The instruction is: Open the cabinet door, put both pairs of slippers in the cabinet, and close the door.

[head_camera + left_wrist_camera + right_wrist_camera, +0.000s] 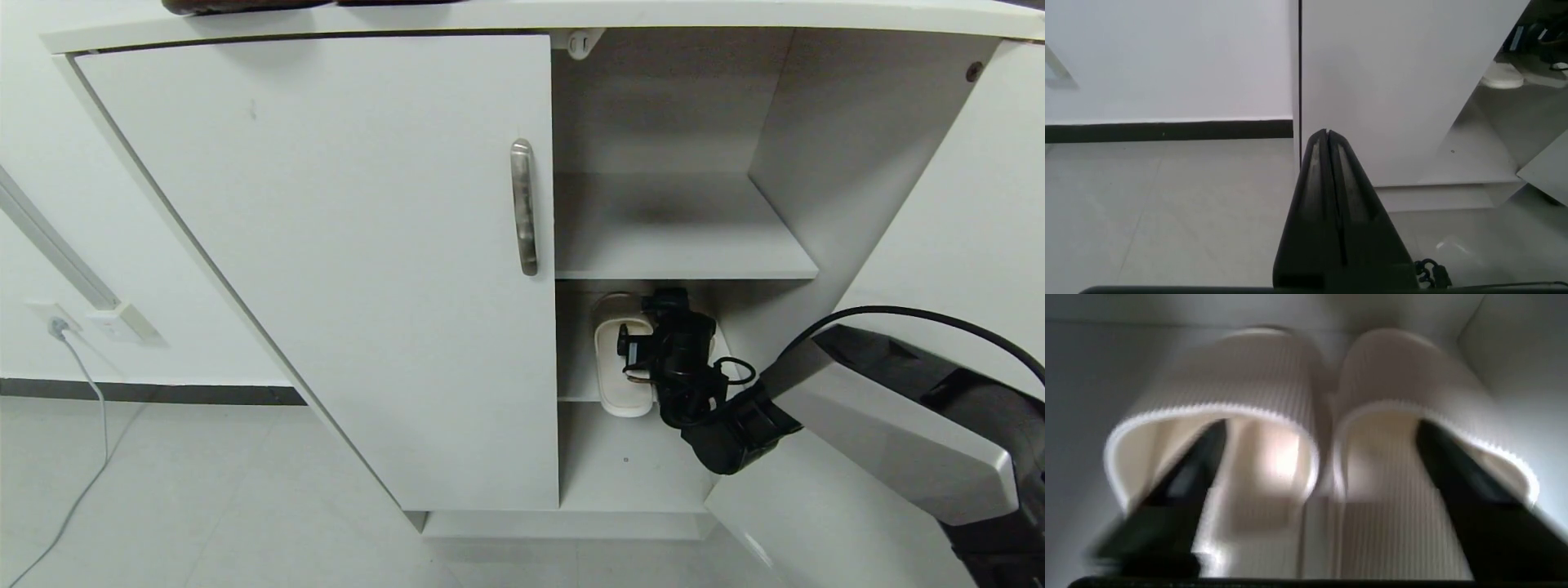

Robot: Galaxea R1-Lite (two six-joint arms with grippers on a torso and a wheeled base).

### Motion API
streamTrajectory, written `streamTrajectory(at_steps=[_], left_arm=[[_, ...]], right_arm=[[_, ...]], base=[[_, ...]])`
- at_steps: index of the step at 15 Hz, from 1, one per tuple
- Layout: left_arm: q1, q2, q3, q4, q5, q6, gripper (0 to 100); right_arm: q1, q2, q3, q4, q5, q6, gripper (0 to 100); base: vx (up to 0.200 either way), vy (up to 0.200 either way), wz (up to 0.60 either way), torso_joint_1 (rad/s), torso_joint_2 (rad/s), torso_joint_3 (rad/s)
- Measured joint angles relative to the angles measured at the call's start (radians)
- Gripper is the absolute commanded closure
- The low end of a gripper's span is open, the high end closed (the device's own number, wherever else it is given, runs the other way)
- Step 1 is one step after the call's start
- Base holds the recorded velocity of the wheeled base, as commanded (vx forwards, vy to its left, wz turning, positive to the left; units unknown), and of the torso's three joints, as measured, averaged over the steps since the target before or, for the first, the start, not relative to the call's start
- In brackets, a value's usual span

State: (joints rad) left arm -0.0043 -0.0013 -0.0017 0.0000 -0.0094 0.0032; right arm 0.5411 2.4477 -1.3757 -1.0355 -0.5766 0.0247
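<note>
A cream pair of slippers [623, 363] lies side by side on the lower shelf of the cabinet, toes towards the back. My right gripper [653, 343] is inside that compartment, right at the slippers' heels. In the right wrist view it [1323, 506] is open, with one dark finger [1176, 498] in the mouth of each slipper [1233, 400] and their inner walls between the fingers. The cabinet's right door [963, 204] stands open; the left door [326, 245] with its metal handle [523, 208] is closed. My left gripper [1327, 163] is shut and empty, low over the floor before the cabinet.
The middle shelf [678, 237] and the cabinet floor [629, 465] are bare. A dark object [245, 5] lies on the cabinet top, cut off by the frame. A wall socket with a cable [57, 328] is at the left, above open tiled floor [163, 490].
</note>
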Motion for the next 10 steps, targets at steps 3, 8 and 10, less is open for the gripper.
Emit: streamTrajectory(at_steps=[3,8,10], left_arm=[[0.0,0.0,0.0,0.0,0.0,0.0,100],[0.0,0.0,0.0,0.0,0.0,0.0,100],[0.0,0.0,0.0,0.0,0.0,0.0,100]], right_arm=[[0.03,-0.066,0.108,-0.016,-0.001,0.0,0],[0.102,-0.218,0.383,-0.113,-0.007,0.0,0],[0.133,-0.276,0.521,-0.195,-0.007,0.0,0]], base=[[0.0,0.0,0.0,0.0,0.0,0.0],[0.0,0.0,0.0,0.0,0.0,0.0],[0.0,0.0,0.0,0.0,0.0,0.0]])
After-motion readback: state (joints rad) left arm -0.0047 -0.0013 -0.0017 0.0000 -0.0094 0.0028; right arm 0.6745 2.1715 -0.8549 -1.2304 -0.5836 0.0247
